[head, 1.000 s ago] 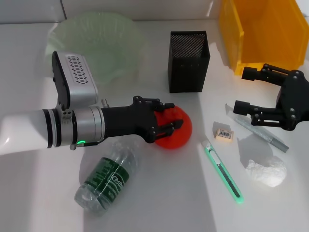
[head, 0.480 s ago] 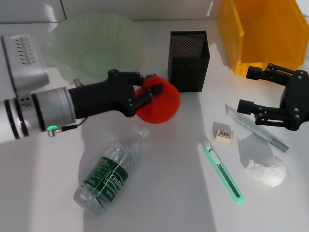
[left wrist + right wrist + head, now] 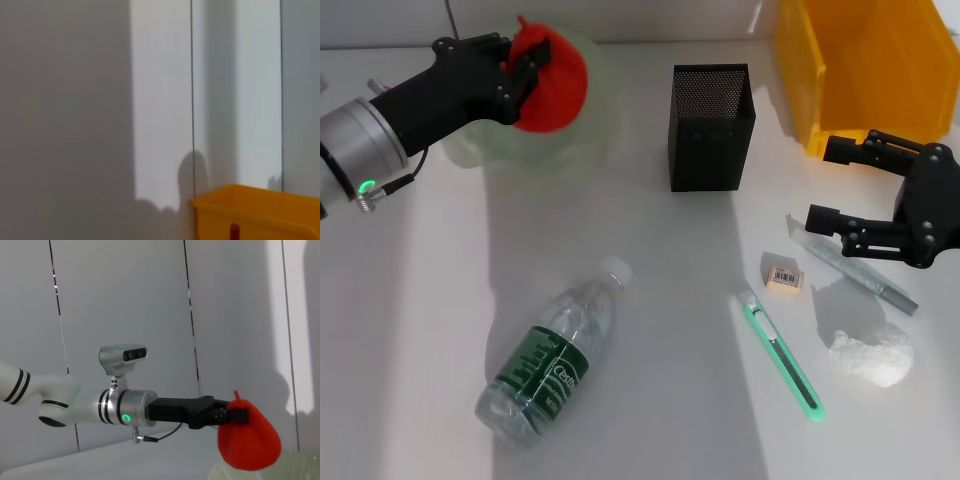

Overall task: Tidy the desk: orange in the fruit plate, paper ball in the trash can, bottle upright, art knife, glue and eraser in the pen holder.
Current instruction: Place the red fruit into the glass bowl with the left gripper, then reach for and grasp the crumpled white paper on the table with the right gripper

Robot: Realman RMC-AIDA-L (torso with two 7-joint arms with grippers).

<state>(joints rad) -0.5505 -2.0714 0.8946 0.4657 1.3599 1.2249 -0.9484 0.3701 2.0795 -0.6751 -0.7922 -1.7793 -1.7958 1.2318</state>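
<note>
My left gripper [image 3: 525,62] is shut on the red-orange orange [image 3: 555,85] and holds it in the air over the pale-green fruit plate [image 3: 592,120] at the back left. The right wrist view shows the same gripper [image 3: 234,415] holding the orange [image 3: 248,444] just above the plate's rim [image 3: 297,464]. The bottle [image 3: 548,358] lies on its side near the front. My right gripper [image 3: 823,185] hangs open at the right, above the eraser [image 3: 782,275], the green art knife [image 3: 782,350] and the paper ball [image 3: 870,355]. I cannot make out the glue.
The black mesh pen holder [image 3: 710,125] stands at the back middle, and the yellow trash can [image 3: 865,65] at the back right. A long grey flat tool [image 3: 852,264] lies under my right gripper. The left wrist view shows only wall and the trash can [image 3: 260,212].
My left gripper has lifted the orange off the desk and carried it back and to the left, over the fruit plate. The right arm has barely moved.
</note>
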